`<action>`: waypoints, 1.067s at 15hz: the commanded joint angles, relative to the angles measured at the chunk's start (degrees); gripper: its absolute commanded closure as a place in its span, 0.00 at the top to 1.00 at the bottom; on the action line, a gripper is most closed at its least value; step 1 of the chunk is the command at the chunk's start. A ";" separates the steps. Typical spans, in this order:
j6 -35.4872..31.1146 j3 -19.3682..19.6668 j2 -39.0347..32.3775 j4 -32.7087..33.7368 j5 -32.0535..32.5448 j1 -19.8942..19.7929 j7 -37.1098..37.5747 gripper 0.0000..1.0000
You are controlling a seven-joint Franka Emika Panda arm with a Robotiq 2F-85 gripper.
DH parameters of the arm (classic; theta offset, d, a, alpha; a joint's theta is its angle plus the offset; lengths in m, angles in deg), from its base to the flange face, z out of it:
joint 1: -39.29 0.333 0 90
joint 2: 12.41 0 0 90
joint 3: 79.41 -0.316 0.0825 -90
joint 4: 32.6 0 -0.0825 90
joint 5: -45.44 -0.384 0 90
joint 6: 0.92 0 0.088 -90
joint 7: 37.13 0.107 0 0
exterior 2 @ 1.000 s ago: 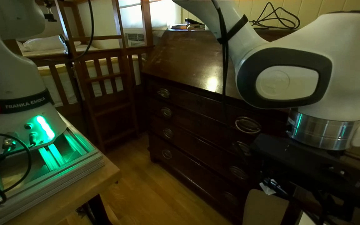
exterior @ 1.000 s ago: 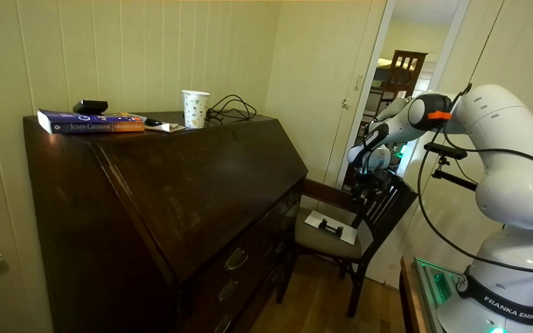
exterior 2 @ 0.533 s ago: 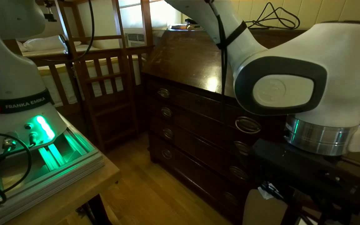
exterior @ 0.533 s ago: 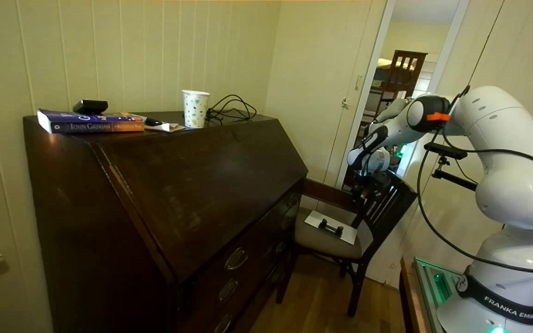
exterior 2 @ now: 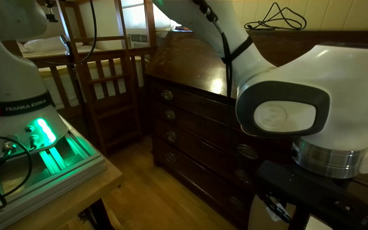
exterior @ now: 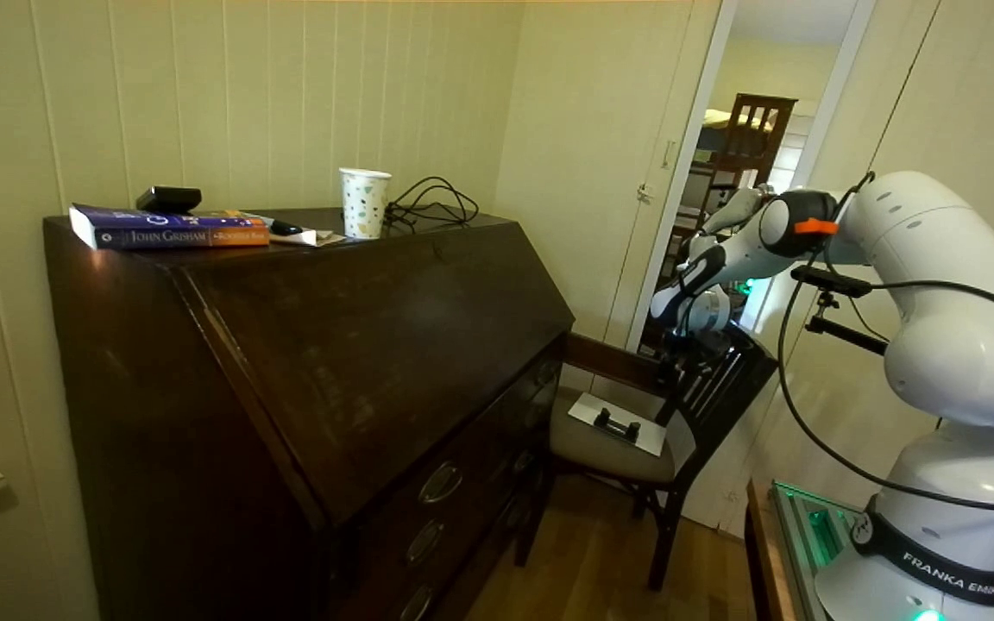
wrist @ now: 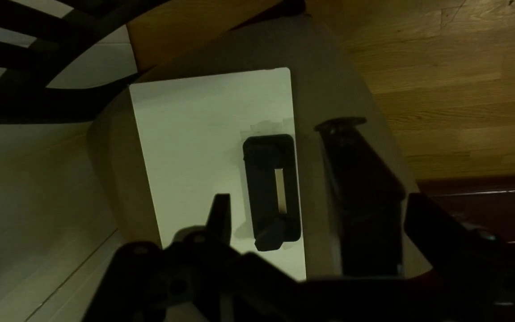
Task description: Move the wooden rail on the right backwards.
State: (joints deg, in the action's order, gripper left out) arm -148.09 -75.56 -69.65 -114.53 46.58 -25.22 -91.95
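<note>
Pincer (wrist: 320, 199), spread wide, gripping nothing; wooden rail (wrist: 361, 199) appears off-centre between its jaws in the wrist view, so one-sided contact on closing could wrench it sideways.

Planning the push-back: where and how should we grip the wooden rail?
Probably the free end of the wooden rail, from above, straddling its narrow width: it juts from the desk above the chair seat, and the wrist view shows it between the open fingers.
</note>
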 commanded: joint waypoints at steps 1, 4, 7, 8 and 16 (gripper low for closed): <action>1.64 -4.63 0.27 1.96 -1.30 -4.20 -5.51 1.00; 4.43 -7.65 0.84 2.44 -1.84 -6.79 -10.45 1.00; 4.10 -6.03 0.48 2.40 -1.41 -5.31 -9.57 1.00; 4.22 -6.03 0.55 2.43 -1.43 -5.35 -9.80 1.00; 3.09 -6.08 1.53 0.05 -1.36 -5.45 -10.44 1.00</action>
State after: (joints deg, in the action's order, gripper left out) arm -144.09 -82.06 -69.07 -112.54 46.04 -30.93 -101.34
